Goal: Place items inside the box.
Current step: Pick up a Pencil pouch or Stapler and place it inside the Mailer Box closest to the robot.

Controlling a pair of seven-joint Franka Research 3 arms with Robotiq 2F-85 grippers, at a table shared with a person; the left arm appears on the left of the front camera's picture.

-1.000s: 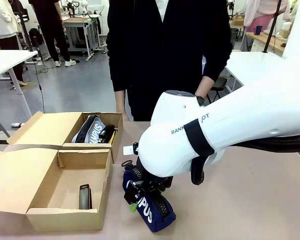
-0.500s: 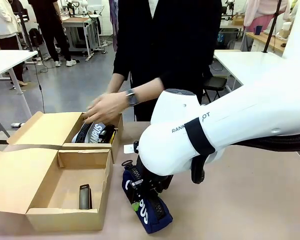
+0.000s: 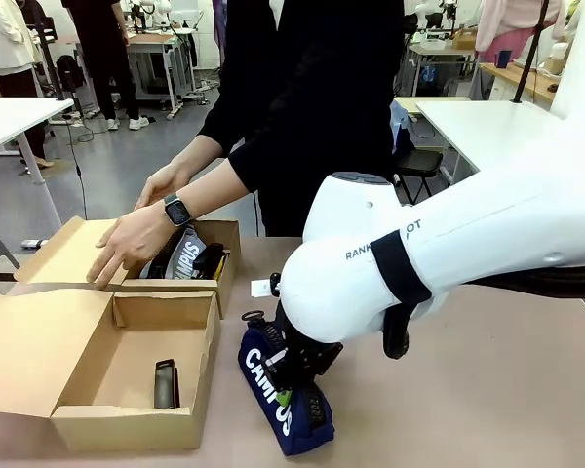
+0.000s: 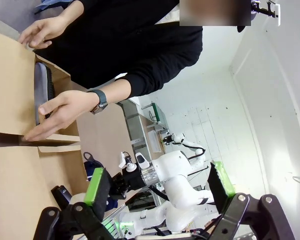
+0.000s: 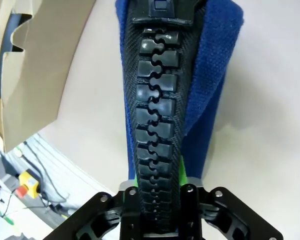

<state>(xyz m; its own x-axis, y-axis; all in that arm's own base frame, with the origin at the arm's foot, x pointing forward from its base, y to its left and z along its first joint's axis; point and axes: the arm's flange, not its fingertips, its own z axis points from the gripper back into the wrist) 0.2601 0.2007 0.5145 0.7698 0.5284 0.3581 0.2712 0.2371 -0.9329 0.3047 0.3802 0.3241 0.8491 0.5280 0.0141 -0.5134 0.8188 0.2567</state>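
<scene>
Right fingers [image 3: 285, 397] clenched on navy pencil case [image 3: 263, 375] beside box [image 3: 208, 341] wall; left fingers [image 4: 97, 186] spread.

The pencil case [image 3: 273, 409] is navy blue with white "CAMPUS" lettering and a chunky black zip [image 5: 157, 115]. The box [image 3: 39, 341] is plain tan cardboard, the stapler [image 3: 165, 382] in it black, and the bench [image 3: 507, 390] pale beige. The left tool [image 4: 159, 182] is black with bright green pads [image 4: 97, 186]; the person's sleeve [image 3: 302, 127] is black.
</scene>
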